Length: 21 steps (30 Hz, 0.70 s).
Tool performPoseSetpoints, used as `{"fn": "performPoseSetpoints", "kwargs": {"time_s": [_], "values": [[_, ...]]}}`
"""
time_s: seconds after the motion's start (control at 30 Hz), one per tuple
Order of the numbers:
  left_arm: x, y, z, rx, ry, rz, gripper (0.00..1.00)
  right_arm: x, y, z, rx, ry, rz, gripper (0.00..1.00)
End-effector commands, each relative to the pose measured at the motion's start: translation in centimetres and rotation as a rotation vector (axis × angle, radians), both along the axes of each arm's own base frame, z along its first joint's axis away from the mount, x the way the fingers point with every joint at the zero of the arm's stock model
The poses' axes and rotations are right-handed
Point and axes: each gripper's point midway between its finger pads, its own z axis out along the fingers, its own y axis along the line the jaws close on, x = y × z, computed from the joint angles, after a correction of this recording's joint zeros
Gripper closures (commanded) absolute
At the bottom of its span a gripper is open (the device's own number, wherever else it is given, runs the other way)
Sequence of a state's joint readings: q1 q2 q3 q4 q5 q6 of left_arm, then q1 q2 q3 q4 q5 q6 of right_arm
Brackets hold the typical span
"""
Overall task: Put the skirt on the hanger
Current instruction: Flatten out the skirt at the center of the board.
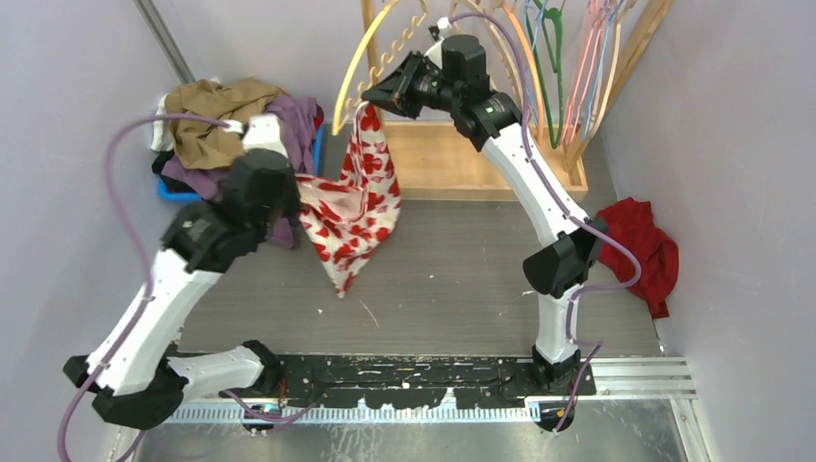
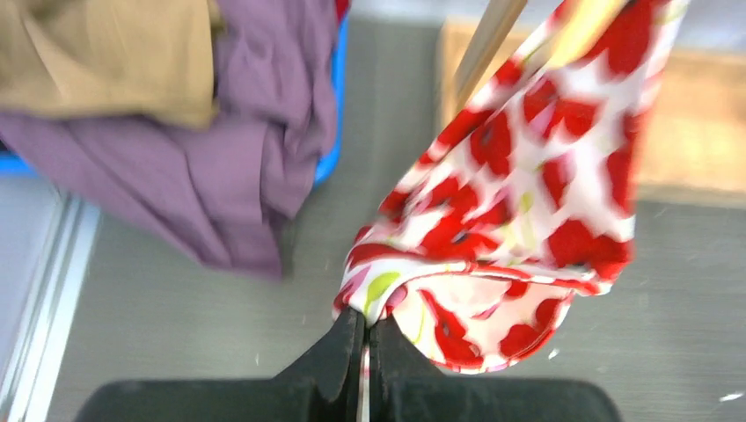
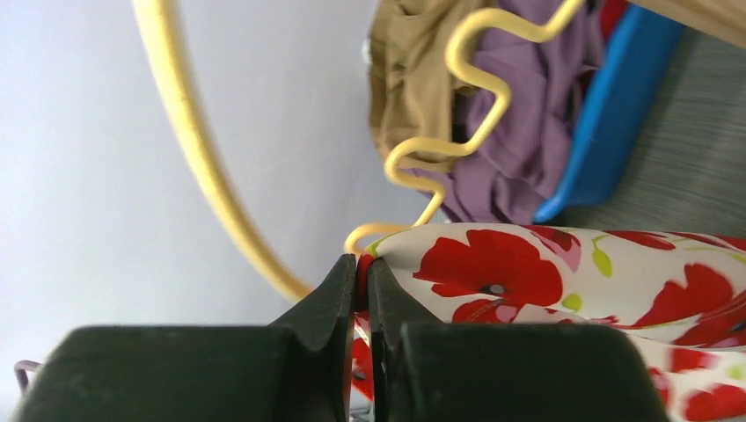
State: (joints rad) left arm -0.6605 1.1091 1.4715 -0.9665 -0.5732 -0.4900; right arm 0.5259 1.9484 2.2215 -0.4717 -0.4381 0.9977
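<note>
Top of the yellow hanger (image 1: 346, 77) beyond the upper edge; blue bin (image 1: 176, 192) mostly under heaped clothes (image 1: 216, 125).

**Layout of the table.** The skirt (image 1: 351, 207) hangs left of centre, stretched between 2 grippers: the left gripper (image 2: 365, 330) pinches its left edge, the right gripper (image 3: 362, 272) its top corner, just beside the lower end of the hanger (image 3: 173, 97). The rack (image 1: 481, 173) stands behind the skirt at the far side. A bin (image 1: 176, 192) heaped with clothes (image 1: 221, 120) lies far left. 1 crumpled garment (image 1: 640, 241) lies at the right edge.
</note>
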Motion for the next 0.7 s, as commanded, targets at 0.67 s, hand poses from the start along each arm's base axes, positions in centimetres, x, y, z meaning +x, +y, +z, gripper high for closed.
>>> {"fn": "performPoseSetpoints", "kwargs": {"time_s": [0.67], "values": [[-21.4,-23.3,-15.5,-0.315,0.552,-0.806,0.87,-8.2,-20.6,-26.3,-0.318,0.38,-0.219,0.99]]}}
